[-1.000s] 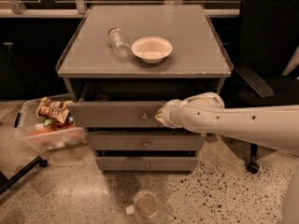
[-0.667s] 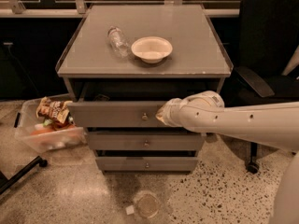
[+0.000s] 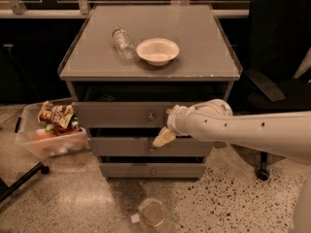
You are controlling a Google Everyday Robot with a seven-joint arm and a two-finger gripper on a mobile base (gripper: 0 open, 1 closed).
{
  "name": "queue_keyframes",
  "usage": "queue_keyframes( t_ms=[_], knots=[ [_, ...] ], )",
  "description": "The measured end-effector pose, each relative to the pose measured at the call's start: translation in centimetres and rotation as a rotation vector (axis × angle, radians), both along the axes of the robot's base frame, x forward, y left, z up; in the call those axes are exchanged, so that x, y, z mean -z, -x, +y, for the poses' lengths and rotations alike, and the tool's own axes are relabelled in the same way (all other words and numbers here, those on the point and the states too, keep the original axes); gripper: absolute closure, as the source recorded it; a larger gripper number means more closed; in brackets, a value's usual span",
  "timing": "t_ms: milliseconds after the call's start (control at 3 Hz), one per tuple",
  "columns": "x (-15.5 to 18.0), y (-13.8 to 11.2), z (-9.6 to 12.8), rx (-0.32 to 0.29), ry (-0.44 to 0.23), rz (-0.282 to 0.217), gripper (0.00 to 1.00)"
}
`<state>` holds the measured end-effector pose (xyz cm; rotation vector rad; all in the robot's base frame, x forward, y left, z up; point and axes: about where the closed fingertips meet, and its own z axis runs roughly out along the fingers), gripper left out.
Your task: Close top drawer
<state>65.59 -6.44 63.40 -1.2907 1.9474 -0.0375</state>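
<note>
The top drawer (image 3: 116, 114) is the uppermost grey front of the cabinet, with a small round knob (image 3: 150, 116) at its centre. It stands pulled out a little, with a dark gap above it under the cabinet top. My gripper (image 3: 164, 137) reaches in from the right on the white arm (image 3: 243, 130). It hangs just right of the knob, one finger in front of the seam between the top drawer and the second drawer (image 3: 121, 147).
A white bowl (image 3: 157, 51) and a clear bottle (image 3: 121, 42) on its side lie on the cabinet top. A plastic bin of snacks (image 3: 48, 132) stands left of the cabinet. A black office chair (image 3: 277, 57) is at the right. A round lid (image 3: 152, 212) lies on the floor in front.
My gripper has opened wider, still level with the top drawer front. The drawer sticks out a little less than before.
</note>
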Motion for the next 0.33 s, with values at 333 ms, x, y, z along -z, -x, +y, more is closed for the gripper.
queue_keyframes(
  t_ms=[333],
  knots=[
    [0.0,0.0,0.0,0.0,0.0,0.0,0.0]
  ],
)
